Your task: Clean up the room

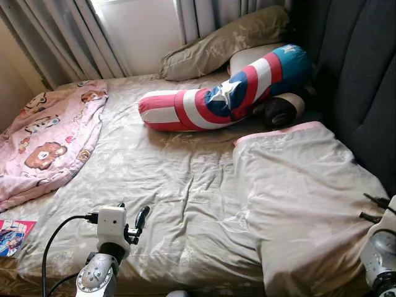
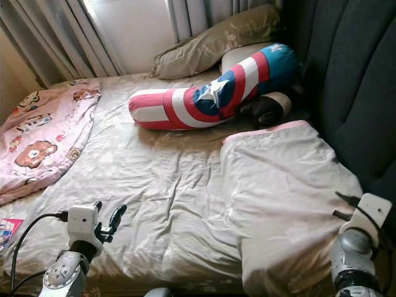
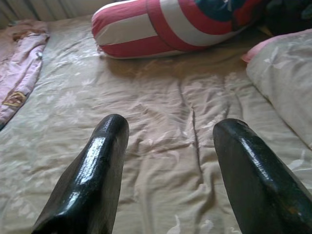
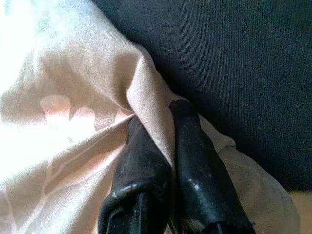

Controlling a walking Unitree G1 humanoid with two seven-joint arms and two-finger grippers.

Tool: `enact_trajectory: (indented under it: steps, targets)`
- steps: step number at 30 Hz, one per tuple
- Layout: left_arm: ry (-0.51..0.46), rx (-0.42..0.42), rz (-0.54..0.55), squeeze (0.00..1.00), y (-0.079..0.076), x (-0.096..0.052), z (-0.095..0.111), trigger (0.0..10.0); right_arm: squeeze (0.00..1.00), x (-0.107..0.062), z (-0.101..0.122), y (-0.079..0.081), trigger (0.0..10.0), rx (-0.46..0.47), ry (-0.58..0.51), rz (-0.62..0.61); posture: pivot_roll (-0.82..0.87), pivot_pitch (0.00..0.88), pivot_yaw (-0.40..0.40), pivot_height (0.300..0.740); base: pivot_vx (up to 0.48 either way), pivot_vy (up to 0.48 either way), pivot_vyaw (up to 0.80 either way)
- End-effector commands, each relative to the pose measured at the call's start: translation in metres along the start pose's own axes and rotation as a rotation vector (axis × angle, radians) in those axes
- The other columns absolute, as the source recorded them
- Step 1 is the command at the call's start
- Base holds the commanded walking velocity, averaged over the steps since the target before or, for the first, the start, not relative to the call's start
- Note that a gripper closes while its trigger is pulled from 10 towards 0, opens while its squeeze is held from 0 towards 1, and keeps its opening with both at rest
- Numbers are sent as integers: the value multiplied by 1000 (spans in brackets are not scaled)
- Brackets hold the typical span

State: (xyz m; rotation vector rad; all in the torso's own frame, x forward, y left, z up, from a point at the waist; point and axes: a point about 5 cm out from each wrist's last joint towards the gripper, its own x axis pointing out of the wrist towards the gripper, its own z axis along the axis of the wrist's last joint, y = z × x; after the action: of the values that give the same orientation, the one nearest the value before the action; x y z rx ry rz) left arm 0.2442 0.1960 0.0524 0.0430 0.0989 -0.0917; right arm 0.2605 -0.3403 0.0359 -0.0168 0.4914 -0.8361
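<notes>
I hold the right gripper beside the dark padded headboard, fingers pinched on a fold of the beige floral blanket lying against the headboard. My left gripper, further from the headboard, hovers over the bedsheet, fingers wide.

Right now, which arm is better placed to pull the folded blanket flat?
Right. The right gripper is already shut on the blanket edge beside the dark headboard. The left gripper hovers open above bare bedsheet, away from the blanket.
</notes>
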Motion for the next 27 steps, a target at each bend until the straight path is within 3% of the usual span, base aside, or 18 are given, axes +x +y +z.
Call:
enact_trajectory:
  steps: [1,8,10,12,14,19,20,21,23,26,27]
  targets:
    - [21,32,4,0,5,-3,-4,10000,0,-4,-11,8,10000,4,46,23,16,0,112,669,0,0,0]
    - [26,28,3,0,3,-4,-6,10000,0,-6,-17,9,10000,-11,61,34,20,0,107,669,0,0,0]
    - [28,27,4,0,3,-4,-6,10000,400,-6,-15,10,10000,-21,52,41,17,0,106,669,0,0,0]
    - [29,26,3,0,3,-4,-7,10000,424,-6,-14,11,10000,-28,41,42,17,0,106,669,0,0,0]
    - [30,25,2,0,2,-3,-7,10000,1000,-6,-13,10,10000,-30,36,40,18,0,106,669,0,0,0]
    - [32,23,1,0,2,-3,-7,10000,1000,-7,-13,13,10000,-46,25,48,17,0,106,669,0,0,0]
    - [33,25,0,0,1,-3,-7,10000,937,-7,-14,14,10000,-55,24,52,17,0,106,669,0,0,0]
    - [33,25,0,0,1,-3,-7,10000,937,-7,-14,14,10000,-56,24,52,17,0,106,669,0,0,0]
    - [33,24,1,0,2,-3,-7,10000,0,-8,-13,17,10000,-38,2,73,17,0,106,669,0,0,0]
    - [34,25,3,0,2,-4,-7,10000,0,-12,-4,28,10000,-6,-87,156,20,0,107,669,0,0,0]
    - [35,25,4,0,2,-4,-8,10000,0,-17,2,39,10000,-12,-145,250,17,0,106,669,0,0,0]
